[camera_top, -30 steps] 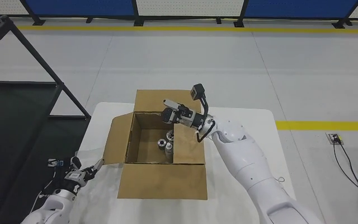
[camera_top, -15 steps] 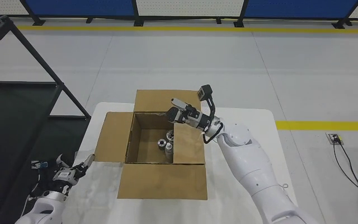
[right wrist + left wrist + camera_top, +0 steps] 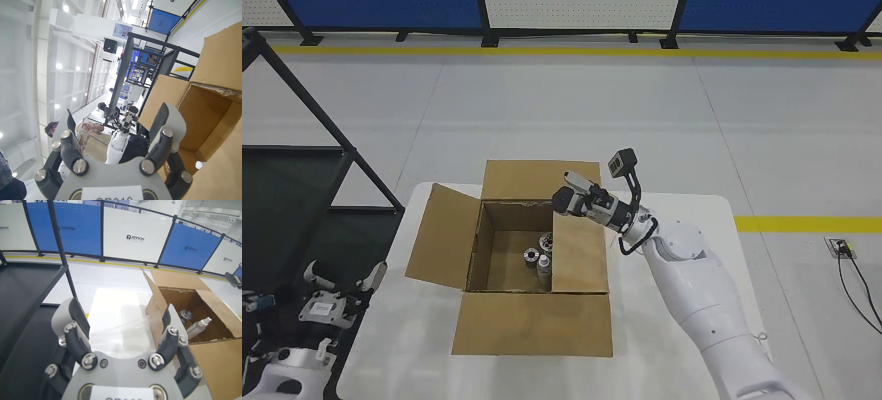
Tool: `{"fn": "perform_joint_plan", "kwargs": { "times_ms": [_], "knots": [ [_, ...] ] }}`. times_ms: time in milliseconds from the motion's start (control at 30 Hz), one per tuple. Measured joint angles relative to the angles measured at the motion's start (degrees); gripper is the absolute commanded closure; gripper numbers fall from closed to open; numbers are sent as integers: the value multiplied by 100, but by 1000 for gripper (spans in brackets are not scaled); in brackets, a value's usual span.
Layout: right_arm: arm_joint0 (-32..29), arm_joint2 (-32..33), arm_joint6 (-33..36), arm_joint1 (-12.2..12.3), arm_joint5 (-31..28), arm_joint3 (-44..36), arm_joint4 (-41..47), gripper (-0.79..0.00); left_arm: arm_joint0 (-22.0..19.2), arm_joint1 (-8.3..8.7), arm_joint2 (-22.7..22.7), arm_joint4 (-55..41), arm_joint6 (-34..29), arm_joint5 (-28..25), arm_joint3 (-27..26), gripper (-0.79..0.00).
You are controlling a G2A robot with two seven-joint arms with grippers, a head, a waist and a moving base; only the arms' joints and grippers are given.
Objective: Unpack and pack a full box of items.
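Box (image 3: 532, 325) open, holds spray bottle (image 3: 198, 325), small silvery item (image 3: 186, 314).

The left gripper (image 3: 342, 273) pulls back leftward, away from the box (image 3: 532, 325); its left flap (image 3: 442, 236) swings outward. The right gripper (image 3: 569, 190) shifts rightward over the far rim.

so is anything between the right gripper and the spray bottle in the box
Nothing visible. The right gripper hovers over the far rim of the cardboard box; the spray bottle sits uncovered inside, close beside a flap.
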Motion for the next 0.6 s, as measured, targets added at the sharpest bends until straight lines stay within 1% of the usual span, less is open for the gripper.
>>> {"fn": "perform_joint_plan", "kwargs": {
  "times_ms": [233,367,467,600],
  "knots": [
    [-41,108,36,66,-48,5,64,-785,215,-14,-148,44,128,-153,-761,-785],
    [-101,196,82,112,-129,-3,137,-785,281,-18,-132,147,108,-229,-1201,-785],
    [-154,276,91,151,-176,-5,188,-785,217,-14,0,281,23,-282,-1400,-785],
    [-248,387,66,209,-220,-61,231,-785,-52,4,334,457,-246,-379,-1451,-785]
  ]
}}
